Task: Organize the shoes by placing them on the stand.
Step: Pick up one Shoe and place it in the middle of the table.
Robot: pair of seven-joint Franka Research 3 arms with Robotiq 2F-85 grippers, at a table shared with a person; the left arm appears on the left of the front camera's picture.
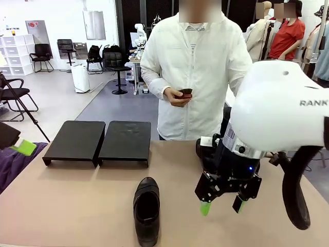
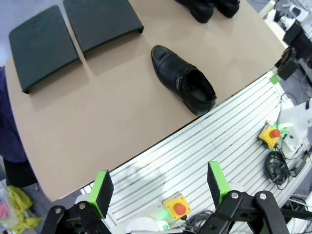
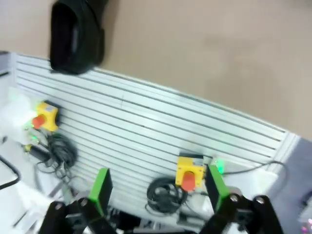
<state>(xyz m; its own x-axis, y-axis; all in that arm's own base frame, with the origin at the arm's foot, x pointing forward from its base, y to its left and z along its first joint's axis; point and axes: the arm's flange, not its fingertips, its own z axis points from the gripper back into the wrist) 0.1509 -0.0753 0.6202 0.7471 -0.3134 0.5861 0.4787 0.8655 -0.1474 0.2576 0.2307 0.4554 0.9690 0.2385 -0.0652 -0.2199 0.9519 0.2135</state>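
One black shoe [image 1: 146,208] lies on the tan table near the front edge, toe toward the person. It also shows in the left wrist view as the shoe [image 2: 183,80] with its opening facing me. Two more shoes [image 2: 207,7] sit at the far side. The stand [image 1: 97,140] is two bare black panels at the far left, and the same stand [image 2: 68,31] appears in the left wrist view. My right gripper [image 1: 222,207] hangs open above the table, right of the shoe. It holds nothing, and the shoe heel [image 3: 75,36] lies far from its fingers. My left gripper [image 2: 158,187] is open over the slatted bench.
A person in white stands behind the table holding a small dark object [image 1: 185,93]. In front of the table edge runs a white slatted bench [image 2: 219,141] with yellow stop-button boxes [image 2: 176,207] and cables. Purple cloth [image 1: 15,162] lies at the table's left.
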